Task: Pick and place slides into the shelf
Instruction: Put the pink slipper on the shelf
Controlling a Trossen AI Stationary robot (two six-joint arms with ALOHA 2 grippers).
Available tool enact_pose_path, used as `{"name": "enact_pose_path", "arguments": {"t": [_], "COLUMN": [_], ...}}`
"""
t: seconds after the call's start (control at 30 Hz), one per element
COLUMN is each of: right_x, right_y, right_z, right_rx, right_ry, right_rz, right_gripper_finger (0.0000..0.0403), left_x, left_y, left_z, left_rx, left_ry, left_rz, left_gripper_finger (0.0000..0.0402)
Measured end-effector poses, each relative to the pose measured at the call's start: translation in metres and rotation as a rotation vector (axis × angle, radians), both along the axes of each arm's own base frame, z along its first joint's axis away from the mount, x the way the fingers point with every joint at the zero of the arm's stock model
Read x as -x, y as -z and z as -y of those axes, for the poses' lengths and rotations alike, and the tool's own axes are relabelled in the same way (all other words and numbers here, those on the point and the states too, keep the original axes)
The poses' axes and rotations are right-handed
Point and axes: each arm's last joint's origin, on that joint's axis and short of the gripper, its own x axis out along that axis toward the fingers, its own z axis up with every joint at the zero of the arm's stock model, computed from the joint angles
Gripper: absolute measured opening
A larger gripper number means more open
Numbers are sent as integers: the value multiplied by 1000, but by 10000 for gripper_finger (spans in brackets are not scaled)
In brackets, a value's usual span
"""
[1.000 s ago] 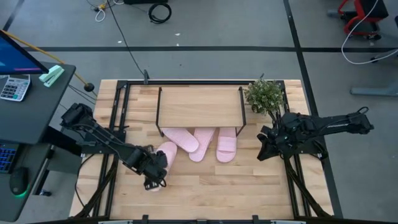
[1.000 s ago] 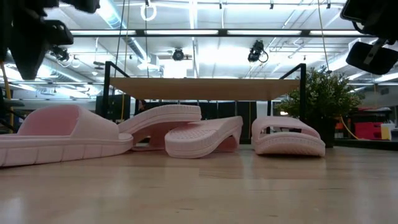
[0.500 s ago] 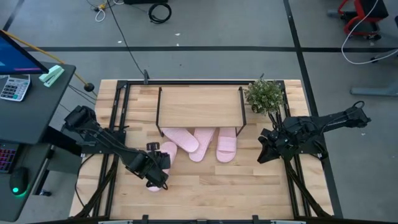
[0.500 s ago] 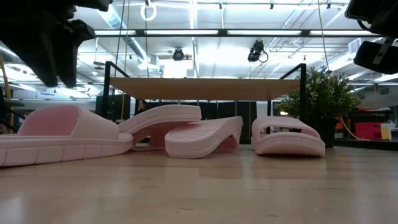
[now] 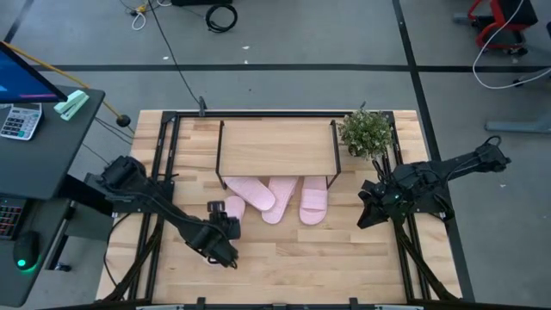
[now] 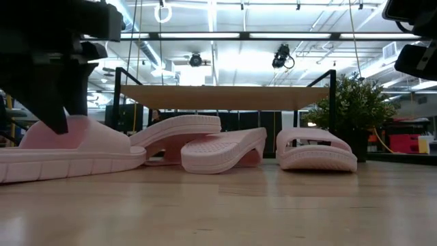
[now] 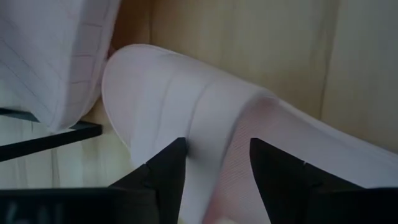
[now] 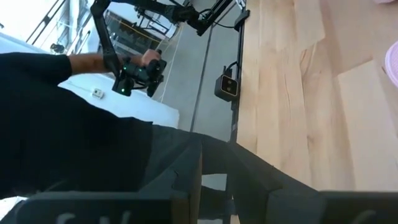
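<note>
A pale pink slide (image 6: 75, 154) lies sole-down on the table, near and left of the shelf (image 5: 275, 146). My left gripper (image 7: 214, 171) is open above it, pointing steeply down and covering most of it from above (image 5: 231, 207). One finger stands over the strap's outer face, the other over the footbed. Three more slides lie at the shelf's front, partly under its top board: two overlapping (image 5: 250, 191) (image 5: 280, 202) and one apart (image 5: 314, 200). My right gripper (image 8: 214, 177) waits at the table's right edge (image 5: 370, 211), narrowly open and holding nothing. My left gripper has its fingers astride the edge of the slide's strap (image 7: 214, 134), coming from above at a steep slant. One fingertip (image 6: 58, 126) shows low against the strap. I cannot tell whether the fingers touch it. The slide lies flat on the table.
A potted plant (image 5: 366, 133) stands at the shelf's far right corner. Bare tabletop (image 5: 310, 258) stretches along the near side. A desk with a keypad (image 5: 21, 120) stands off the table's left. A person's hand on a handle (image 8: 146, 62) shows beyond the table.
My left gripper has come down from well above the table onto the near-left slide's strap, shifting slightly toward the shelf and rolling at the wrist. The slides have not moved.
</note>
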Motion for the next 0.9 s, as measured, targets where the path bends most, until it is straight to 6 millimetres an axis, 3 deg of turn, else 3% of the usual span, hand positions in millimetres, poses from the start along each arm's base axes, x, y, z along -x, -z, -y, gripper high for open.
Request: {"name": "enact_pose_path", "arguments": {"t": [0.27, 0.43, 0.57, 0.77, 0.9], "right_x": [-1, -1, -1, -1, -1], "right_y": [0, 0, 0, 0, 0], "right_z": [1, 1, 1, 1, 1], "right_rx": [9, -4, -4, -4, -3], "right_ry": [28, 33, 33, 34, 36], "right_rz": [3, -9, -9, -8, -8], "right_gripper_finger": [83, 83, 82, 77, 75], "left_x": [-5, -5, -4, -5, -9], "left_y": [20, 21, 21, 16, 2], "left_z": [2, 1, 0, 2, 6], "left_rx": [-57, -65, -86, -54, -6], "left_ry": [-21, -81, -81, -108, -160], "left_rz": [-29, 4, 2, -26, -45], "left_gripper_finger": [179, 155, 115, 19, 14]}}
